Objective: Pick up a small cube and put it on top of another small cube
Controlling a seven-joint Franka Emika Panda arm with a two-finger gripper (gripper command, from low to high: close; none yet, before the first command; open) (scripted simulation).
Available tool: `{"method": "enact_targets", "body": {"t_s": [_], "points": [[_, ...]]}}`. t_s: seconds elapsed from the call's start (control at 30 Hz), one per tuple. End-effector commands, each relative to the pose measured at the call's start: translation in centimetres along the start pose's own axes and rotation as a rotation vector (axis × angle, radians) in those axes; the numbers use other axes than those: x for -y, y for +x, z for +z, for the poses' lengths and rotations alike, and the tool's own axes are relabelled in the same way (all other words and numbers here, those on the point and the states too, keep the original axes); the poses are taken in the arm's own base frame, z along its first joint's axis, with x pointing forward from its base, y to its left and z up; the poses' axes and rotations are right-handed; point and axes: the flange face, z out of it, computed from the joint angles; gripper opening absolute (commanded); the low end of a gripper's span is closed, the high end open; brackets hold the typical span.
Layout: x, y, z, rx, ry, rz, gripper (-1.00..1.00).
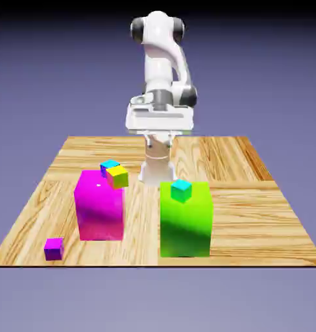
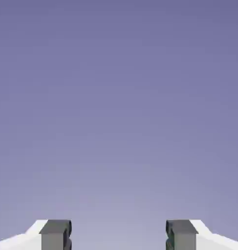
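Meanwhile the claw (image 2: 119,234) gapes empty while the small cube (image 1: 54,248) sits on the table (image 1: 251,214).

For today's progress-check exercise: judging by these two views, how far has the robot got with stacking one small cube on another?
Done: nothing shows as finished; the small purple cube sits alone on the table near the front corner at the exterior view's left. In hand: nothing; the gripper is open, with only backdrop between its fingertips in the hand view. Left: reaching the cube, grasping it, lifting it and setting it on another small cube.
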Motion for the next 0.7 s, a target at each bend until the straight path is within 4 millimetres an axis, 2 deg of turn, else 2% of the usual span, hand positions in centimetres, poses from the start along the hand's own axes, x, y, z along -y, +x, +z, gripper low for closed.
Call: {"method": "enact_targets", "body": {"t_s": [0.0, 0.17, 0.33, 0.5, 0.67], "points": [[0.4, 1.1, -0.7, 0.0, 0.017, -0.009, 0.0], [1.3, 6.8, -4.1, 0.006, 0.102, -0.049, 0.0], [0.7, 12.4, -7.2, 0.02, 0.19, -0.086, 0.0], [-1.5, 17.8, -9.4, 0.042, 0.279, -0.12, 0.0], [-5.1, 22.7, -10.3, 0.07, 0.368, -0.152, 0.0]]}}
